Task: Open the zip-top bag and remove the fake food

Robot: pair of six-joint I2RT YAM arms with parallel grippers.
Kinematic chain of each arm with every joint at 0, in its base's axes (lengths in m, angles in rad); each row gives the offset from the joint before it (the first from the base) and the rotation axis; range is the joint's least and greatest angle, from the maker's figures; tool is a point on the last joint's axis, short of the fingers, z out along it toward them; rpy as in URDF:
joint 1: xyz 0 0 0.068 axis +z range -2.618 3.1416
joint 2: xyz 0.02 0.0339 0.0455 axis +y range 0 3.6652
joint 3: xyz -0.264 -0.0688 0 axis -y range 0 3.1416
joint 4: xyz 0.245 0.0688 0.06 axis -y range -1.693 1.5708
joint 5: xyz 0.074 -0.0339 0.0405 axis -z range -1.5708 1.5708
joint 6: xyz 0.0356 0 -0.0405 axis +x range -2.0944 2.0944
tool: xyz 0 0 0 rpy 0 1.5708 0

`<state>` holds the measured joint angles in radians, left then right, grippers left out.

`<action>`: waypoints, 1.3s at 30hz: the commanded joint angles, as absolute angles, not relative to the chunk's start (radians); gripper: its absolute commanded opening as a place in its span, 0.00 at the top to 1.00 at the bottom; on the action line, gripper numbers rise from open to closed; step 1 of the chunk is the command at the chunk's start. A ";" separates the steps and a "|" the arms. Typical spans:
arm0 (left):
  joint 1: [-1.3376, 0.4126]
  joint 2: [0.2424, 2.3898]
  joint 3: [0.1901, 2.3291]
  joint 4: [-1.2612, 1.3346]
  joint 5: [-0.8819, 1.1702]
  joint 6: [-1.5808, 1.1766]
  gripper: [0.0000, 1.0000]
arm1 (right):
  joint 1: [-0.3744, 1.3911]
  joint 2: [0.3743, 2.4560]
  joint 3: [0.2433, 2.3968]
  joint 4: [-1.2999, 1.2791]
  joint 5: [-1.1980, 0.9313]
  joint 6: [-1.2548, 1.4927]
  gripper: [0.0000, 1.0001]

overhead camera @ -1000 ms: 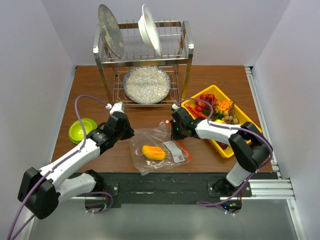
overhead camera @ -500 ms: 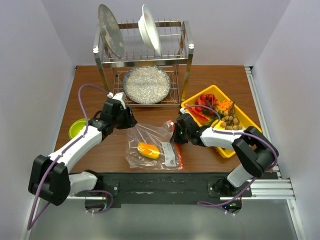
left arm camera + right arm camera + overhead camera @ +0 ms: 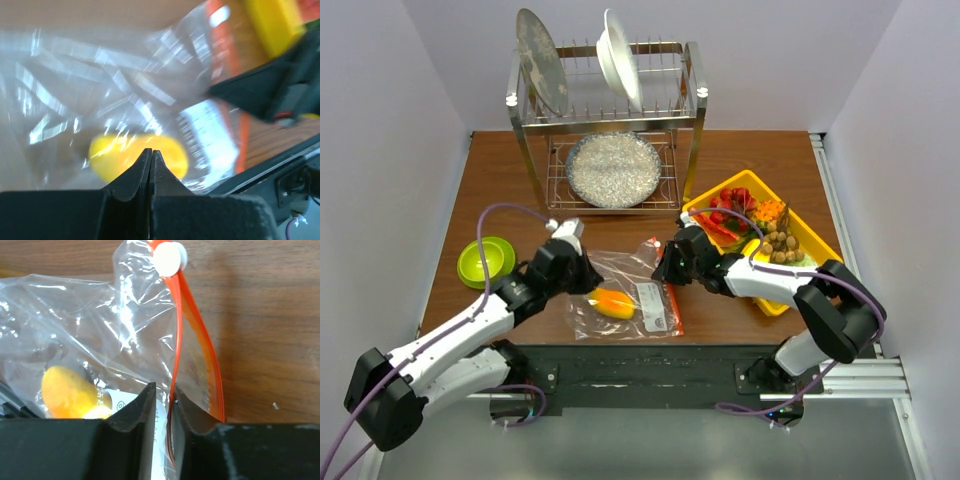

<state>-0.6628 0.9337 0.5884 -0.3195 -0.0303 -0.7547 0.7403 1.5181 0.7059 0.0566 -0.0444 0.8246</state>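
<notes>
Left claw (image 3: 151, 152) has swung back in from 10 o'clock and is now pinched fully together at the zip-top bag's (image 3: 615, 268) 9 o'clock edge. Can't tell if it's caught any film. The mango (image 3: 613, 302) sits inside the bag, just past its tips at 12 o'clock. Right claw (image 3: 164, 390) just eased slightly apart, with the orange zipper strip (image 3: 197, 347) running loosely between its fingers. Looks like regripping to me, the food isn't out yet.

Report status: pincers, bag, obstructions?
Left pincer shut over zip-top bag. Right pincer slightly open around zipper strip. Mango inside bag. Nothing blocking.
</notes>
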 commanded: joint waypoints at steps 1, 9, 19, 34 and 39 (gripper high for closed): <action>-0.686 0.893 0.450 -0.265 -0.109 -0.951 1.00 | 0.753 1.457 0.695 0.092 -0.049 0.838 0.76; -0.686 0.971 0.396 -0.169 -0.186 -1.008 1.00 | 0.762 1.387 0.672 0.095 -0.092 0.845 0.90; -0.628 1.186 0.435 -0.035 -0.193 -0.885 1.00 | 0.798 1.322 0.676 0.138 -0.210 0.851 1.00; -0.486 1.181 0.601 -0.126 0.050 -0.617 1.00 | 0.804 1.102 0.722 -0.204 0.066 0.686 0.50; -0.549 1.042 0.551 -0.178 0.068 -0.709 1.00 | 0.796 1.061 0.741 -0.349 0.268 0.699 0.52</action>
